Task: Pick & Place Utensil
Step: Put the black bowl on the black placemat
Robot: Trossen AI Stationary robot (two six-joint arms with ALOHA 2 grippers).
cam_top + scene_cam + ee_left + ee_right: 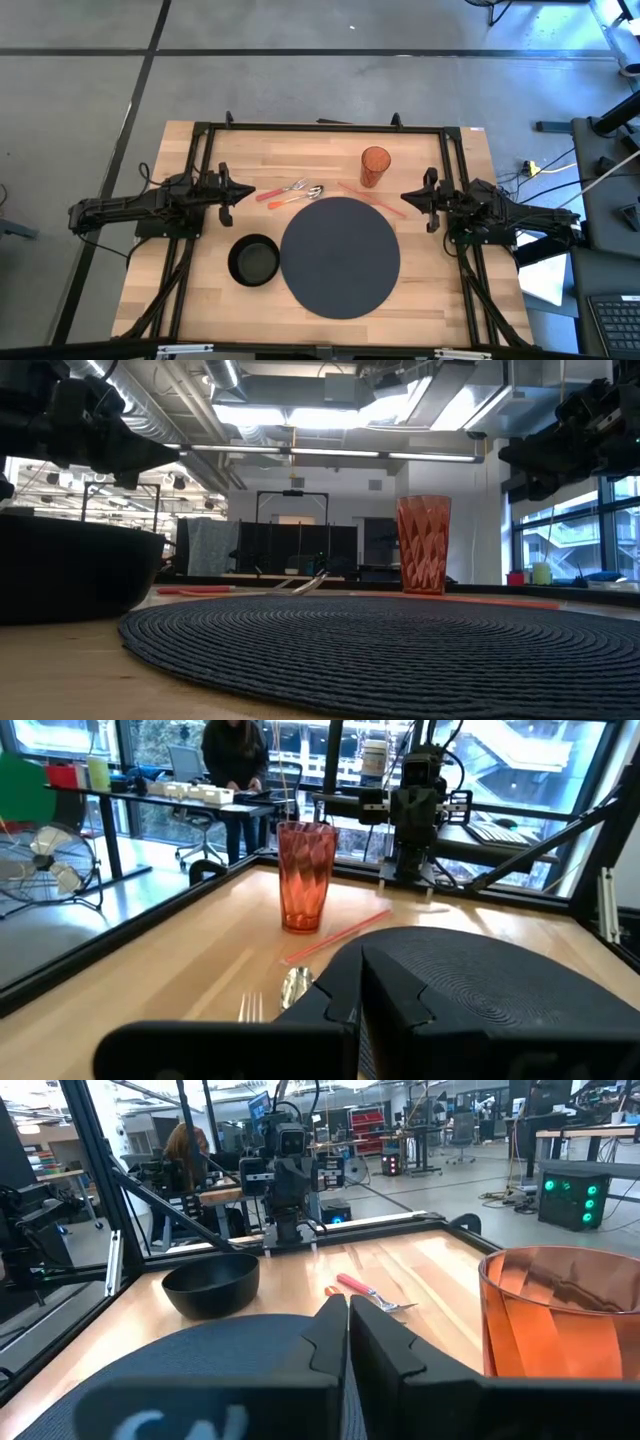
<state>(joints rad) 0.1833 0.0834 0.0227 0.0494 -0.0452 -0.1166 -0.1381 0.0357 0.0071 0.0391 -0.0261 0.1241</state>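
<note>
Pale planked wood table (440,300), ribbed woven dark placemat (340,257), matt black bowl (254,260), faceted translucent orange tumbler (375,166).

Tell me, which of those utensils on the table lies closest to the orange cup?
The thin orange straw, lying just below the cup by the mat's edge; the fork and spoon lie farther left.

the orange tumbler (563,1328) is cut off at the right wrist view's edge.
</note>
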